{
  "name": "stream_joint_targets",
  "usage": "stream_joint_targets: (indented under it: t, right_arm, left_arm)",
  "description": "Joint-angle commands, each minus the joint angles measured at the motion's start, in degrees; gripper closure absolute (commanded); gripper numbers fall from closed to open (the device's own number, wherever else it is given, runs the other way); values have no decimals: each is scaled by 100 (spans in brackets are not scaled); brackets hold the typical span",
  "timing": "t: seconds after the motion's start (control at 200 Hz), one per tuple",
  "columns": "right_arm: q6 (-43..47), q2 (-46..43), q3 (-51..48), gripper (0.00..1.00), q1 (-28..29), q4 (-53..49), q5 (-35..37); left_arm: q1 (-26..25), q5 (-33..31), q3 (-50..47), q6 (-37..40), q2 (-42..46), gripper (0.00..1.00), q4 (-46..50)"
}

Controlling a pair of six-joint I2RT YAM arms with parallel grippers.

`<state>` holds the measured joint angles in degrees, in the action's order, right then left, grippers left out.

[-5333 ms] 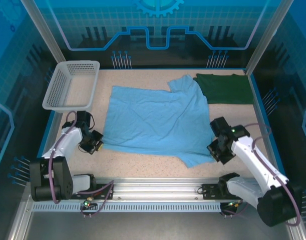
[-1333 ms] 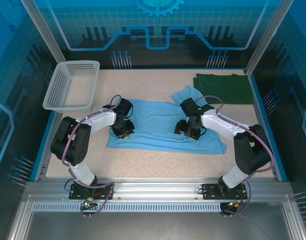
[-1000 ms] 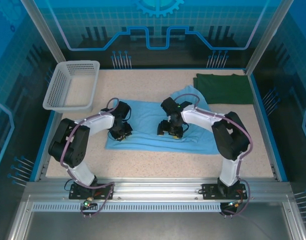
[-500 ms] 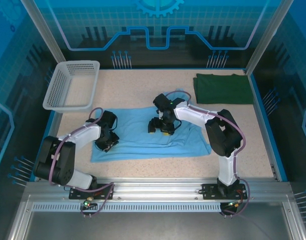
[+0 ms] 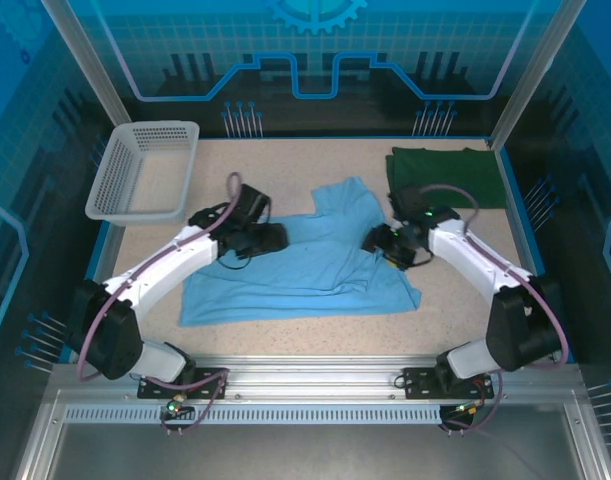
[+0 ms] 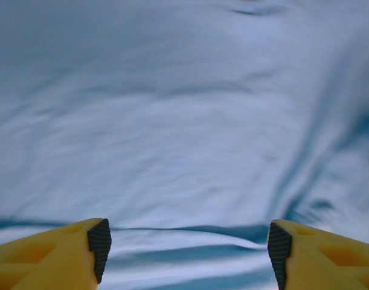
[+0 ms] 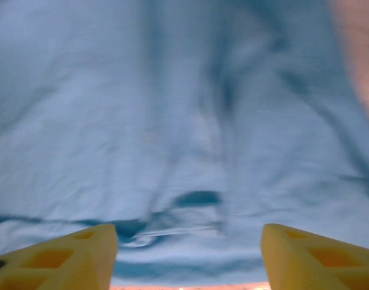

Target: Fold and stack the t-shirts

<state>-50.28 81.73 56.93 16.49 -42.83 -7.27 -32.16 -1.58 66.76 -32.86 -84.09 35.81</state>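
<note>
Seen from the top, the light sky-blue cloth t-shirt [image 5: 305, 270] lies rumpled and partly doubled over at the middle of the speckled beige tabletop [image 5: 285, 170]. One sleeve pokes toward 12 o'clock. The plain dark green cloth t-shirt [image 5: 450, 178] lies as a flat rectangle at 1 o'clock, well apart from the white plastic mesh basket [image 5: 145, 170] at 10 o'clock. The left tool [image 5: 270, 238] hangs over the blue shirt's 10 o'clock edge and the right tool [image 5: 377, 240] over its 2 o'clock edge.

From the left wrist, the yellow fingers [image 6: 51, 257] stand apart and hold nothing, with a ridge of blue cloth just beyond their tips.

The right wrist view is blurred. Its fingers are likewise apart over creased blue cloth.

The likely trouble is pinching only the top layer, which would pull the fold open. The loose sleeve may also bunch, leaving a lopsided bundle that would sit badly on the green shirt.
</note>
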Motion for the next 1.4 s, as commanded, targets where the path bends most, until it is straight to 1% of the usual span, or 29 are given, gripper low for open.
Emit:
stream_joint_targets:
  t: [0.0, 0.04, 0.09, 0.165, 0.225, 0.29, 0.395, 0.56, 0.625, 0.77, 0.9, 1.01, 1.16, 1.286, 1.396]
  right_arm:
    - [-109, -268, -689, 41, -580, -269, -295]
    - [-43, -371, -931, 46, -738, -271, -363]
    - [21, -442, -1093, 54, -907, -333, -435]
    - [87, -499, -1317, 62, -1092, -394, -564]
    - [98, -550, -1499, 63, -1208, -364, -702]
    - [119, -546, -1637, 64, -1332, -308, -837]
    - [233, -391, -1676, 66, -1410, -322, -889]
    - [315, -171, -1671, 66, -1434, -239, -913]
    - [322, -74, -1650, 66, -1436, -215, -917]
    - [352, 133, -1626, 66, -1441, -152, -912]
    - [402, 288, -1608, 66, -1444, -118, -905]
    - [432, 381, -1566, 66, -1447, -107, -862]
    - [478, 502, -1515, 66, -1444, -121, -822]
    - [486, 583, -1518, 67, -1447, -114, -788]
    - [502, 650, -1518, 67, -1443, -95, -796]
  left_arm:
    - [-718, 695, 550, 1621, -748, 26, -397]
    - [-972, 853, 810, 1962, -1067, 26, -413]
    - [-1272, 1049, 1168, 2339, -1477, 26, -351]
    - [-1646, 1212, 1768, 2811, -2151, 27, -147]
    - [-1892, 1237, 2241, 3059, -2654, 30, 60]
    - [-2079, 1180, 2777, 3159, -3162, 34, 401]
    - [-2243, 1081, 3252, 3180, -3633, 35, 631]
    - [-2388, 737, 3495, 3420, -3949, 36, 848]
    - [-2409, 591, 3527, 3445, -4040, 39, 901]
    - [-2467, 169, 3698, 3489, -4290, 40, 1044]
    - [-2479, 107, 3835, 3482, -4494, 40, 1099]
    - [-2479, -17, 3870, 3454, -4595, 43, 1121]
    - [-2479, -228, 3879, 3397, -4657, 53, 1095]
    - [-2479, -367, 3879, 3324, -4673, 66, 1066]
    - [-2479, -439, 3880, 3287, -4649, 76, 1042]
